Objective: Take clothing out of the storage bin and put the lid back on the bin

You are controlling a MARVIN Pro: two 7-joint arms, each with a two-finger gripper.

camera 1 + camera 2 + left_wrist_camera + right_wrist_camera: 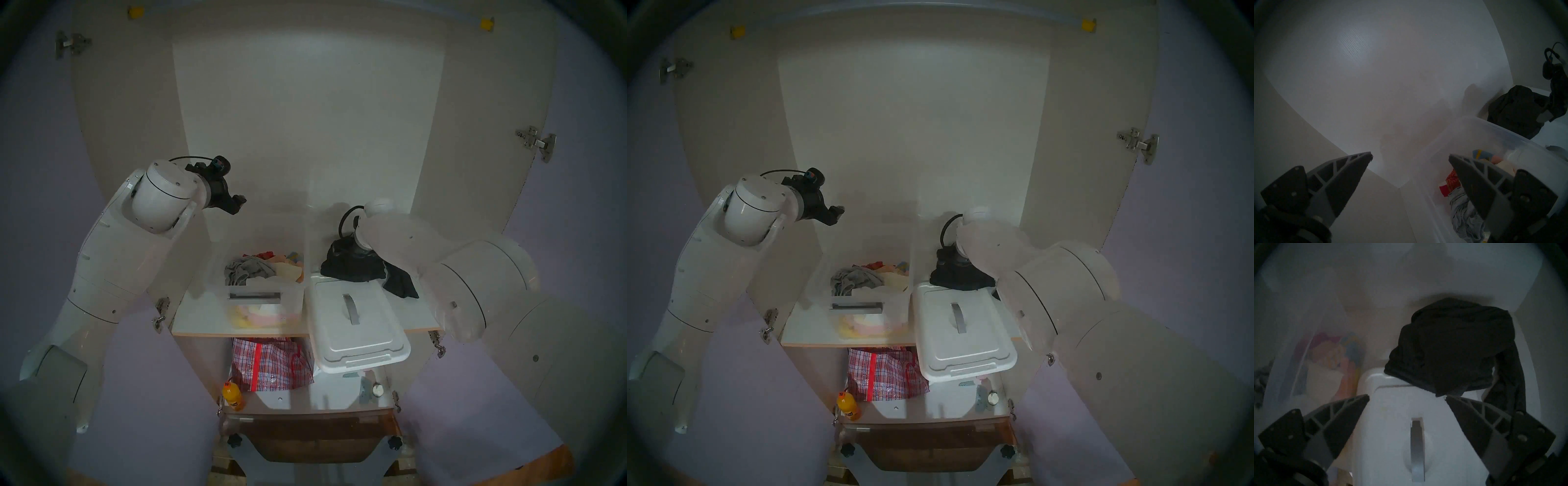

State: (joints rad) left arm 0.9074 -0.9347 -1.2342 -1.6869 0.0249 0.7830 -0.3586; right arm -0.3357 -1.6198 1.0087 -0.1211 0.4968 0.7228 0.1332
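Note:
The black clothing (1454,348) lies bunched on the shelf right of the storage bin (293,302), its near edge draped over the far end of the white lid (1393,421). The lid (359,325) rests flat beside the bin and overhangs the shelf's front edge. My right gripper (1407,396) hangs open over the lid's far end. Nothing is between its fingers, and the right fingertip sits just short of the clothing's hem. My left gripper (1410,156) stands open and empty, raised above and left of the bin (1491,132). In the head views my right arm hides most of the right gripper.
A grey garment (247,269) and small red, yellow and cream cloths (288,261) lie inside the bin. Below the shelf sit a red-and-white checked bag (271,363) and an orange bottle (232,395). Cabinet walls close in behind and on both sides.

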